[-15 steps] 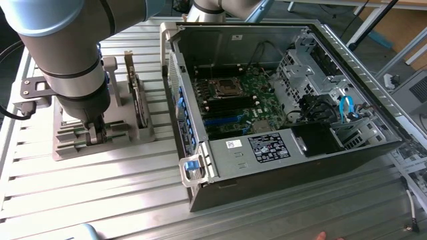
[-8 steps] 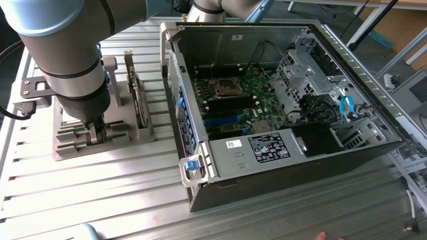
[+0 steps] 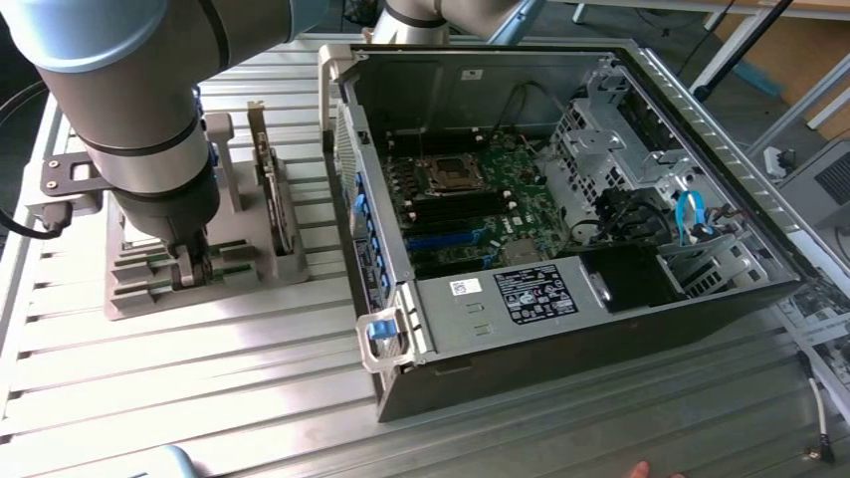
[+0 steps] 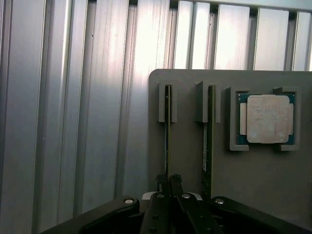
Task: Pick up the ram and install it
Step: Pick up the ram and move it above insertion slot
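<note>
The ram (image 4: 167, 131) stands on edge in a slot of the grey holder (image 4: 187, 151), seen as a thin green strip. My gripper (image 4: 168, 179) is down over its near end, with the two black fingers pressed against either side of it. A second green stick (image 4: 207, 141) stands in the neighbouring slot, untouched. In the exterior view the gripper (image 3: 190, 267) reaches into the holder (image 3: 146, 294) at that view's left. The open computer case (image 3: 691, 129) lies to the right, with its motherboard (image 3: 505, 174) and dark memory slots (image 3: 459, 209) exposed.
A square silver processor (image 4: 266, 118) sits in its pocket on the holder. A taller green card (image 3: 275, 194) stands upright at the holder's back. The ribbed metal table (image 3: 199, 378) stretches around. Cables and a drive cage (image 3: 664, 219) crowd the case's right side.
</note>
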You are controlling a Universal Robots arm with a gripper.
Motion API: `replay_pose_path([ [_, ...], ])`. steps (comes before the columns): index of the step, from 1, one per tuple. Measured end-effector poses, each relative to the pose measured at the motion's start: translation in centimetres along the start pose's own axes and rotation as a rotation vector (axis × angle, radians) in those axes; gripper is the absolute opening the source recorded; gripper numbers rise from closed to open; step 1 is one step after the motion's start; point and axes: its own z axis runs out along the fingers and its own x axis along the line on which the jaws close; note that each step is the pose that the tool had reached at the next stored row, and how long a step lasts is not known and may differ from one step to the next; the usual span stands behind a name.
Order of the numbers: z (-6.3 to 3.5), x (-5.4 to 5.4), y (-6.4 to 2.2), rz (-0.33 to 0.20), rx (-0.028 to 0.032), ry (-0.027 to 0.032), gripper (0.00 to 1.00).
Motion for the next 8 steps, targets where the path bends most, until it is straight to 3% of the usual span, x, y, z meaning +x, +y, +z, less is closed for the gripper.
replay_pose_path([
  [8, 0.0, 0.0, 0.0, 0.012, 0.0003, -0.0003, 0.12],
])
